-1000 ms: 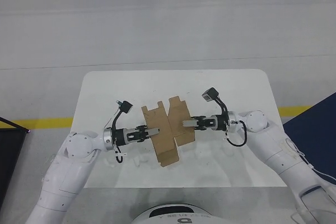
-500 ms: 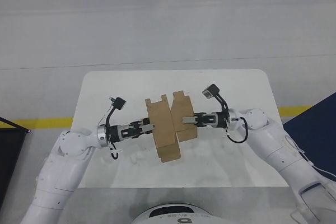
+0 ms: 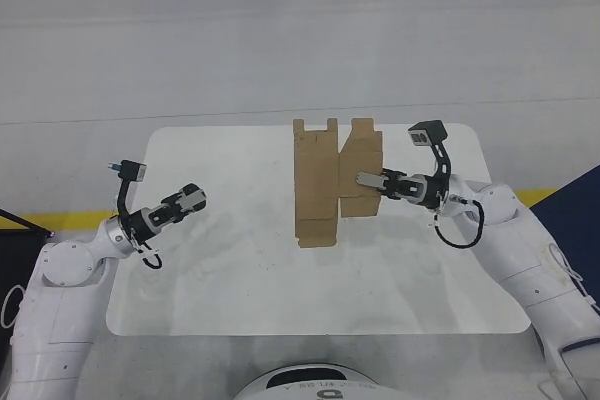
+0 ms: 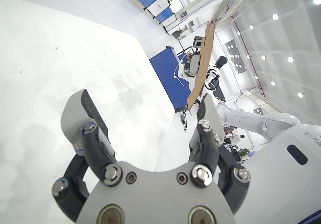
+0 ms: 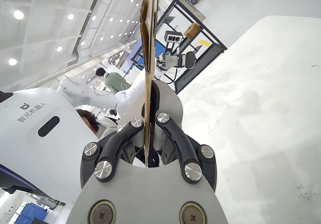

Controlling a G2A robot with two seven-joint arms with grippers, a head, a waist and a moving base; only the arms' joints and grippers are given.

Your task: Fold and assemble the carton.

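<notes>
Right wrist view: the right pincer [image 5: 150, 92] is clenched on the carton [image 5: 148, 34]. Its fingers [image 5: 166, 102] press against the two faces of the flat brown cardboard. The sheet is seen edge-on and runs straight out from between them, with a second layer showing slightly parted from the first farther along.

From the top view, that pincer grips the carton at the middle of its right-hand edge. The carton is flattened, with its long side running from the far part of the table [image 3: 230, 285] toward the near part. The notched flaps are at the far end, where they reach just past the table's far edge. It is held up off the surface, over the table's far half and a little right of centre, and nothing else touches it.

The left pincer [image 4: 144, 102] is released, with its ribbed fingers spread wide and nothing between them. It hangs over the left part of the table, pointed toward the carton and well apart from it. In the left wrist view the cardboard appears far off as a thin tilted strip in the air.

A yellow stripe [image 3: 80, 217] runs along the floor to the table's left.
</notes>
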